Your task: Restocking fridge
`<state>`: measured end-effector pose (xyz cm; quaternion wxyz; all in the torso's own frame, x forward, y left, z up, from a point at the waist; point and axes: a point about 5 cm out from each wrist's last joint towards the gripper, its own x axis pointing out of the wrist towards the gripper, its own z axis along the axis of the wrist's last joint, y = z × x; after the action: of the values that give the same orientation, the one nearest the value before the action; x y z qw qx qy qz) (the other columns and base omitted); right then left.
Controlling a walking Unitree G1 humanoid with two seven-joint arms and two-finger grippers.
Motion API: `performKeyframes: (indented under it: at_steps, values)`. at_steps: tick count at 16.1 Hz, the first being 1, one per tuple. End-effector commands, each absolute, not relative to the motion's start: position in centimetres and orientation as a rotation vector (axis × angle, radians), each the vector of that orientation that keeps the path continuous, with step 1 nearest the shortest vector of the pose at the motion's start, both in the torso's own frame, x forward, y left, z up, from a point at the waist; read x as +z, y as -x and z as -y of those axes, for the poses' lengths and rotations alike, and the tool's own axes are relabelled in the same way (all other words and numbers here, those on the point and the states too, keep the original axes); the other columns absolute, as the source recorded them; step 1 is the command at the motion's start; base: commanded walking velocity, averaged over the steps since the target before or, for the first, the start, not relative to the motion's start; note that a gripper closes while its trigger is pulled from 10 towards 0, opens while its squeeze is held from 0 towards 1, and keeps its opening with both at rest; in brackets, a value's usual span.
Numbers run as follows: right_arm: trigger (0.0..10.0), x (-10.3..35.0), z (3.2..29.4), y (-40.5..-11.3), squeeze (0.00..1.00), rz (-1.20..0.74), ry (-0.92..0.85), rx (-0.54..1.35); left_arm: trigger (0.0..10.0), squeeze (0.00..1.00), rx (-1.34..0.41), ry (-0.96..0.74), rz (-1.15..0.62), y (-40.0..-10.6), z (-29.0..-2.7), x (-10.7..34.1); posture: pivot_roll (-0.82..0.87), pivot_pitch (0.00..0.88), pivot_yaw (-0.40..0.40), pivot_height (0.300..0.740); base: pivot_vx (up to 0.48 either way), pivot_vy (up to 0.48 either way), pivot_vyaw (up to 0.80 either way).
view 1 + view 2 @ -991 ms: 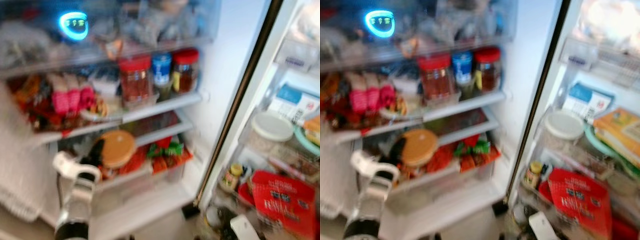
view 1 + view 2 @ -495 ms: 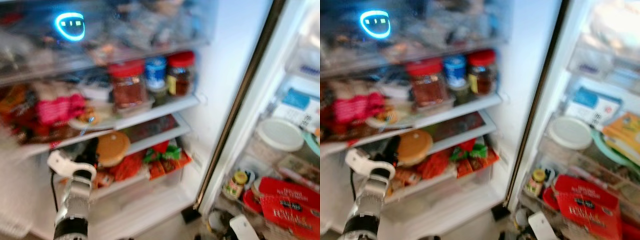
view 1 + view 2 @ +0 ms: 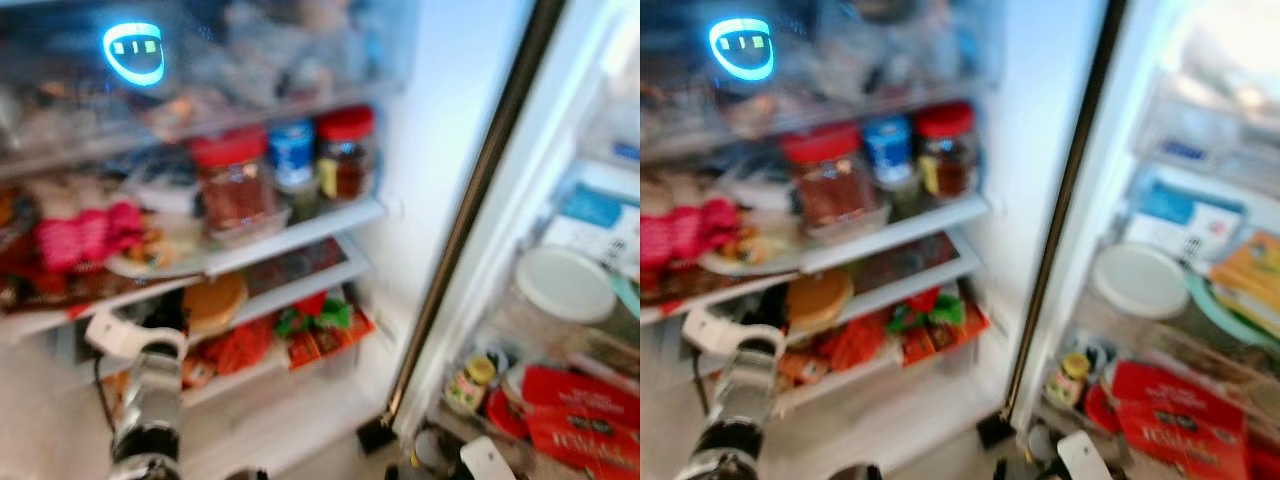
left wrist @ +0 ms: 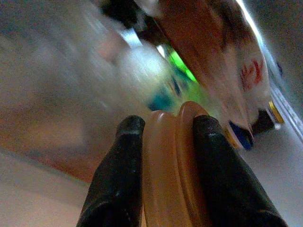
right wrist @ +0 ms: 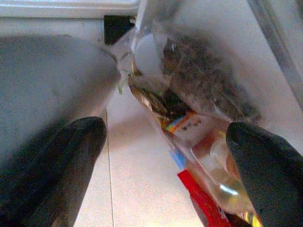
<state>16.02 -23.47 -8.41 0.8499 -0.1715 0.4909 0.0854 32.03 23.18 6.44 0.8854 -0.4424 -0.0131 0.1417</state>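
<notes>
**Left claw grips the brown disc at the fridge's lower shelf**

Here the left claw (image 3: 170,312) is closed on a flat, round brown container (image 3: 213,303), holding it by its rim. The wrist view shows the two black fingers (image 4: 118,175) pressed on opposite faces of the disc (image 4: 170,165), which stands edge-on between them. The container sits just ahead of the claw, at the mouth of the lower fridge shelf (image 3: 300,283), with red snack packets (image 3: 240,345) directly below and beyond it, and green-and-red packets (image 3: 320,315) further off to the claw's right.

The disc looks rigid and smooth, probably a lidded plastic tub or a wrapped cake; a seam runs round its edge, so the lid could shift if squeezed hard. It is likely light, but a thin pinch across a slick disc lets it pivot or slide. A hold nearer the centre of the faces, rather than the outermost rim, would steady it.

Above the claw, on the next shelf, stand red-lidded jars (image 3: 232,185) and a blue-lidded one (image 3: 293,160).

The right claw (image 5: 165,156) hangs wide open, holding nothing, with a clear bag of groceries (image 5: 199,94) beyond its fingers above the tiled floor (image 5: 137,189).
</notes>
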Motion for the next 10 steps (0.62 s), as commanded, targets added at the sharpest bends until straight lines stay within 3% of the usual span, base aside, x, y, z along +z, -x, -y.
performKeyframes:
  at_steps: [1, 6, 10]
  values:
    - [10.0, -7.8, 23.7, -17.2, 0.0, -0.99, 0.369, 0.169, 10.0, 0.0, 0.317, 0.867, 0.068, -32.4, -24.1, 7.5, -0.08, 0.01, -0.009, 0.636, 0.0, 0.0, 0.0]
    - [10.0, -7.8, 23.7, -17.2, 0.0, -0.986, 0.371, 0.171, 10.0, 0.0, 0.514, 0.891, 0.099, -31.8, -26.2, 7.0, -0.08, 0.013, -0.019, 0.636, 0.0, 0.0, 0.0]
    - [10.0, -7.7, 23.8, -17.2, 0.0, -0.985, 0.377, 0.18, 10.0, 0.0, 0.568, 0.887, 0.133, -31.9, -27.3, 7.4, -0.1, 0.019, -0.045, 0.636, 0.0, 0.0, 0.0]
